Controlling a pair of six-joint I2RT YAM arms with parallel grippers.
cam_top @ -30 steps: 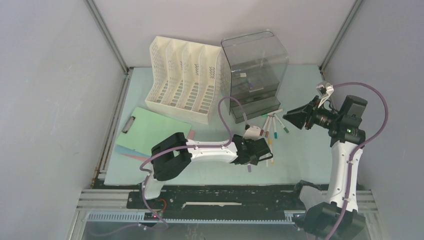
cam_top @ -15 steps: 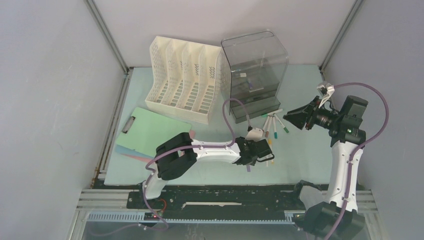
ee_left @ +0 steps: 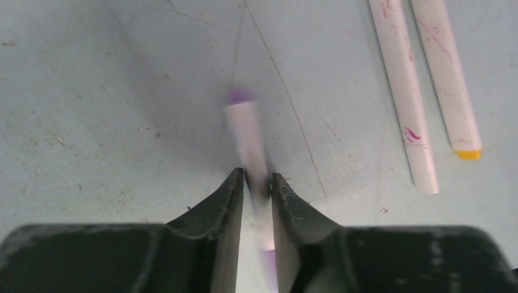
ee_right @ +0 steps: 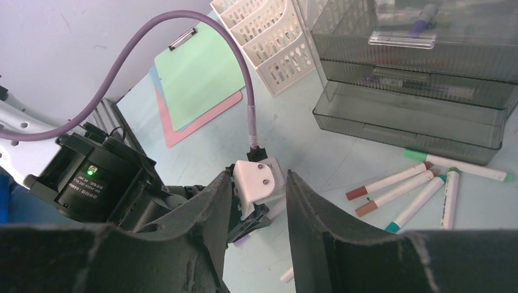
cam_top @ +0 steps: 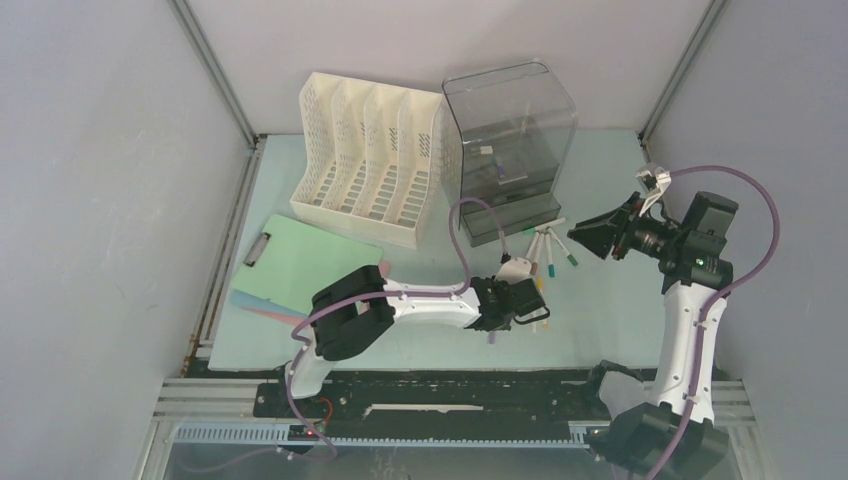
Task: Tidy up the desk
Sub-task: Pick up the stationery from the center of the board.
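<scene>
My left gripper (ee_left: 256,183) has its jaws pinched almost together on a purple marker (ee_left: 244,131), gripped mid-barrel; the marker reads blurred, so I judge the hold may be loose. I would lift slowly, keep it level, and carry it toward the smoky drawer unit (cam_top: 505,140) at 12 o'clock, clear of the loose markers (cam_top: 550,250) at 1 o'clock. The right gripper (ee_right: 258,183) hangs at 3 o'clock, jaws apart, holding nothing. The desk (cam_top: 600,310) lies beneath both arms: pale mint, matte, finely scratched and speckled

Purple-capped marker (ee_left: 247,139), between the left fingers (ee_left: 229,204), now a little nearer and further left.
</scene>
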